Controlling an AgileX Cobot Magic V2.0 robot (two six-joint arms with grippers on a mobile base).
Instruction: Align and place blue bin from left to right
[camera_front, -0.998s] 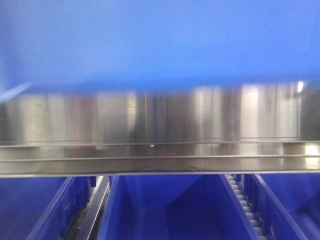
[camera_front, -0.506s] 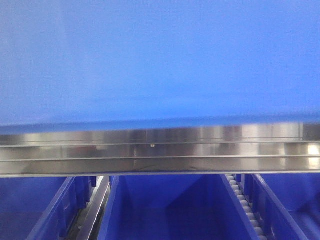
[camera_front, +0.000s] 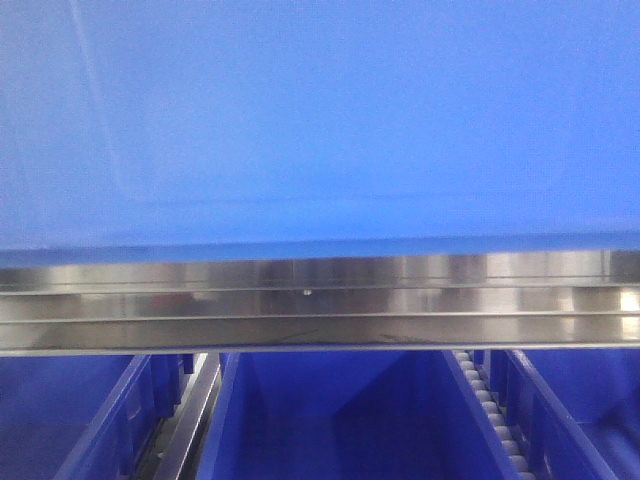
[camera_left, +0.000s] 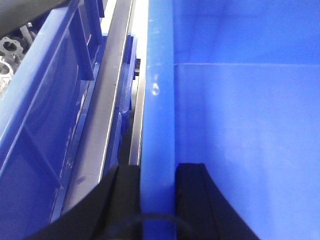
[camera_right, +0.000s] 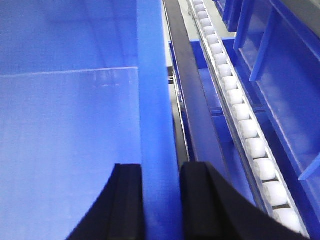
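The blue bin (camera_front: 320, 120) fills the upper half of the front view with its smooth bright-blue wall, its bottom edge just above a steel shelf rail (camera_front: 320, 310). In the left wrist view my left gripper (camera_left: 158, 167) is shut on the bin's left rim (camera_left: 157, 100), one black finger outside the wall and one inside. My right gripper (camera_right: 160, 166) is shut on the bin's right rim (camera_right: 152, 100) in the same way. The bin's inside looks empty in both wrist views.
Below the rail, darker blue bins (camera_front: 330, 420) sit side by side, with a white roller track (camera_front: 490, 410) between two of them. A neighbouring blue bin (camera_left: 45, 100) and steel rail (camera_left: 107, 100) lie left of the held bin. Rollers (camera_right: 247, 130) and another bin (camera_right: 280, 60) lie right.
The blue bin has come down in the front view and now covers the steel back panel that showed a second ago. In the last half second it has hardly moved.
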